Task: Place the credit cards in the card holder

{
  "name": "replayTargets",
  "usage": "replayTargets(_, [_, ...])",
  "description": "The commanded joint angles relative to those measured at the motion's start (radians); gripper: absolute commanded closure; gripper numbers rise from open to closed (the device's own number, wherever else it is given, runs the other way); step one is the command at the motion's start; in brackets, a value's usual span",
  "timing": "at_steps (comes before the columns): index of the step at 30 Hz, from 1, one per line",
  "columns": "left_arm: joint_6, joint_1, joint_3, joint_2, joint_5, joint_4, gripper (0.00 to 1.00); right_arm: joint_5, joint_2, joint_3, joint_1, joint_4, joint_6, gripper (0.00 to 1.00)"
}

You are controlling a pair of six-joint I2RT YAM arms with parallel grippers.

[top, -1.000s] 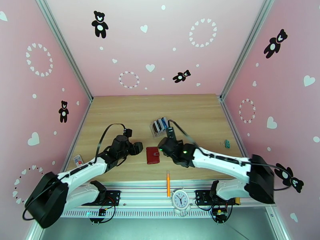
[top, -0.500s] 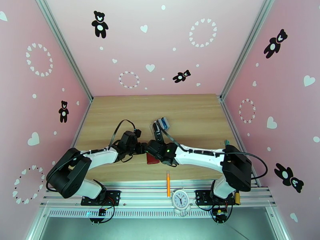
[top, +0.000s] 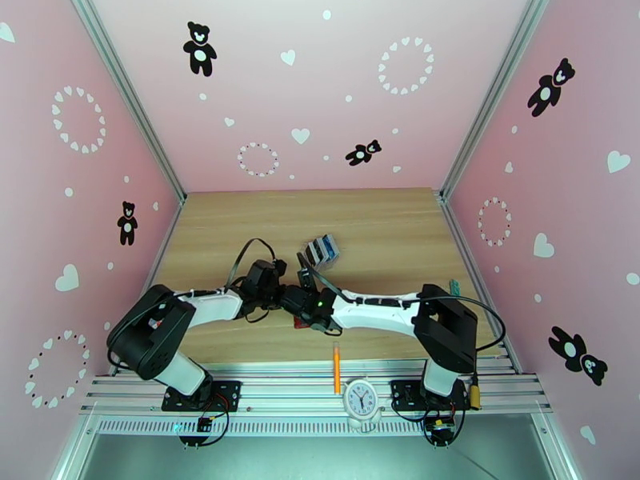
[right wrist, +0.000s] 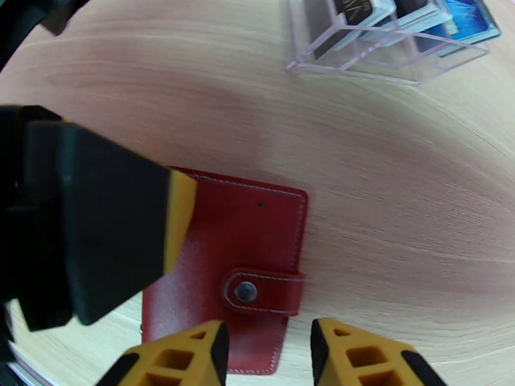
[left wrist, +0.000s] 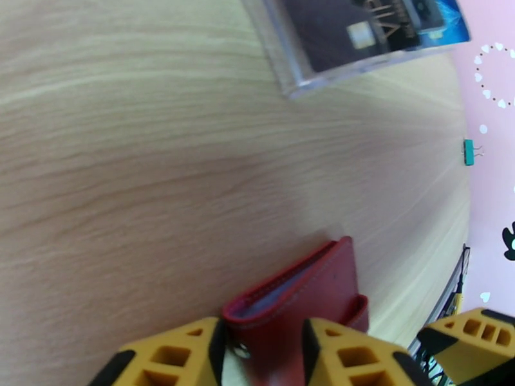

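Observation:
The card holder point(right wrist: 251, 239) is a red wallet with its snap tab point(right wrist: 264, 292) fastened, lying flat on the wooden table point(top: 384, 226). From above, just a sliver of the card holder point(top: 302, 322) peeks out under both wrists. My left gripper point(left wrist: 264, 355) has its yellow fingertips pressed against either side of the card holder point(left wrist: 302, 297) at one edge. My right gripper point(right wrist: 267, 355) is open, its tips straddling the wallet's right edge just below the tab. The credit cards point(right wrist: 399, 11) stand in a clear slotted rack point(right wrist: 386, 56) beyond the wallet. They are dark, white and blue.
An orange pencil point(top: 337, 366) and a small white clock point(top: 360, 398) sit at the near edge. A teal binder clip point(top: 454, 287) lies by the right wall. The two wrists crowd together over the wallet, with the card rack point(top: 320, 251) just behind them.
Both arms have swung inward from either side and met over the wallet. Both grippers have narrowed, and the left one now pinches the wallet's edge.

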Motion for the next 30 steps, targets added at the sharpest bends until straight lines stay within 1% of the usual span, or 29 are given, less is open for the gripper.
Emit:
replayTargets(1, [0.001, 0.008, 0.023, 0.028, 0.026, -0.028, 0.69, -0.008, 0.035, 0.041, 0.004, -0.007, 0.016, 0.6])
replayTargets(7, [0.001, 0.01, 0.022, 0.026, 0.021, -0.033, 0.72, -0.018, 0.062, 0.057, -0.001, -0.015, 0.025, 0.6])
replayTargets(17, [-0.008, 0.013, 0.013, 0.023, 0.025, -0.025, 0.72, -0.038, 0.095, 0.051, -0.001, -0.012, 0.07, 0.62])
replayTargets(30, [-0.019, 0.016, 0.002, 0.017, 0.04, -0.004, 0.72, -0.044, 0.142, 0.052, -0.01, 0.009, 0.075, 0.61])
